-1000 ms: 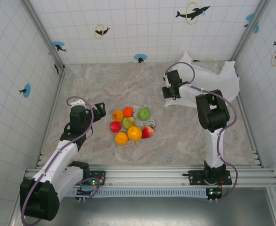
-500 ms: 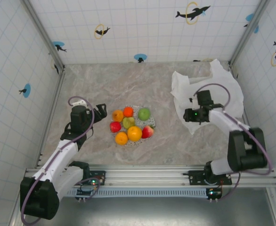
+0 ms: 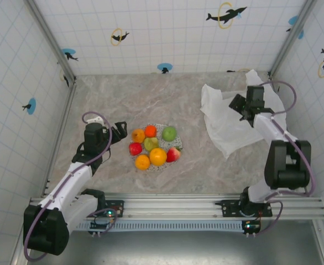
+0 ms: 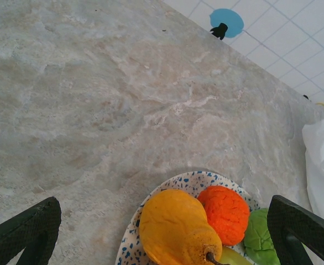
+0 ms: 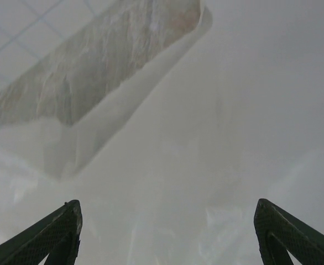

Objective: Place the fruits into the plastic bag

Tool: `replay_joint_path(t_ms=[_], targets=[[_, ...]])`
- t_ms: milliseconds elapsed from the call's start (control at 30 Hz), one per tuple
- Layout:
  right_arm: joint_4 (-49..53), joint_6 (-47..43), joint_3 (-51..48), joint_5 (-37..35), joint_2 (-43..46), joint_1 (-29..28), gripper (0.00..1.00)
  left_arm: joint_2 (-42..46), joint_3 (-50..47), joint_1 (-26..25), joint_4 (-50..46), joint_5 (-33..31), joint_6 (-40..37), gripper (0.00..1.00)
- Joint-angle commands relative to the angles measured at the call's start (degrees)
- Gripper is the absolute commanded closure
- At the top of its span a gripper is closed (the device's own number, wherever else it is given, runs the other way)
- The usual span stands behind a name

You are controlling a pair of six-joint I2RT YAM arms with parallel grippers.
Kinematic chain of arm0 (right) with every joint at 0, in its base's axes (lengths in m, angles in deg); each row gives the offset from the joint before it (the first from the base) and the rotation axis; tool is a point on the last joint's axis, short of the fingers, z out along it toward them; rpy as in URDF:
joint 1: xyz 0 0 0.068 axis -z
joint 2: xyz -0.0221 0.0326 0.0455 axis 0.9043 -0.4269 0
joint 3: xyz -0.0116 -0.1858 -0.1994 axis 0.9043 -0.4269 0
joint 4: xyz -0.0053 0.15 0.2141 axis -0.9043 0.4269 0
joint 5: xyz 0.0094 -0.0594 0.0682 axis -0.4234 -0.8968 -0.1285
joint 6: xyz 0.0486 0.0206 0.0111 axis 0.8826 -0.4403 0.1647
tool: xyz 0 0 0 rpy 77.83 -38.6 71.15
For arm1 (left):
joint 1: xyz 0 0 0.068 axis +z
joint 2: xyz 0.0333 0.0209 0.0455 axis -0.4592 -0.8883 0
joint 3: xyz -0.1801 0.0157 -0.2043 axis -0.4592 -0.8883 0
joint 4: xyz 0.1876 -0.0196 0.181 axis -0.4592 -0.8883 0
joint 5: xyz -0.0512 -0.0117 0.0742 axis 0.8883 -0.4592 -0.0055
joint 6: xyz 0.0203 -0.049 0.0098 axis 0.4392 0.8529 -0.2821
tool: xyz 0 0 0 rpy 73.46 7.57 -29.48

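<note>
fruits heaped on the plate, bag at upper right, both grippers spread

in the top view the left gripper (image 3: 119,133) sits left of centre in the frame, just beside the left edge of the speckled plate (image 3: 179,146) and touching nothing. its wrist view shows its two dark fingers (image 4: 29,229) in the lower corners of the frame, far apart. nothing is gripped between them. the plate rim and a yellow-orange fruit (image 4: 173,226) lie ahead.

the fruits (image 3: 153,147) are piled together on the plate at the middle of the top view, on the marble-patterned table (image 3: 123,99). orange ones sit at the lower edge and upper left of the pile. a red one (image 3: 135,148) is at the left, a green one (image 3: 169,133) at the upper right, and a red-and-yellow one (image 3: 173,154) at the lower right.

farther back, the plastic bag (image 3: 228,127) lies crumpled and mostly flat at the upper right of the frame, well apart from the plate. the right gripper (image 3: 239,106) hangs over the bag's upper part. in its wrist view its fingers (image 5: 51,234) stand wide in the lower corners, released. white plastic spreads beneath them, and a strip of table shows at the upper left.
</note>
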Motion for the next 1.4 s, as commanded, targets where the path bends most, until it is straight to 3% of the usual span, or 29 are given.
replay_joint_path(t_ms=[0,500,567,667,967,1100,1367], targets=[[-1.27,6.24,7.61,-5.32,-7.11,-0.09,0.17,1.07,1.67,-0.57,0.53,0.41,0.86,0.02],[16.18,3.82,36.50,-14.60,-34.60,-4.09,0.18,0.83,0.65,-1.31,0.96,0.10,1.34,0.02],[17.70,2.76,39.27,-14.87,-37.00,-4.49,0.26,0.82,0.39,-1.35,0.97,0.06,1.36,0.02],[21.20,1.34,43.57,-15.37,-39.72,-4.80,0.50,0.77,0.19,-1.35,0.73,-0.09,1.28,0.02],[22.85,-3.28,42.02,-17.37,-37.04,-4.76,0.98,0.69,-0.42,-1.44,0.87,-0.59,1.48,0.02],[20.28,-5.18,35.45,-13.87,-31.64,-4.15,1.00,0.63,-0.47,-1.44,0.79,-0.27,1.53,0.02],[16.35,-16.02,25.25,2.82,-20.36,-3.20,1.00,0.64,0.19,-1.70,0.62,-0.09,1.77,0.02]])
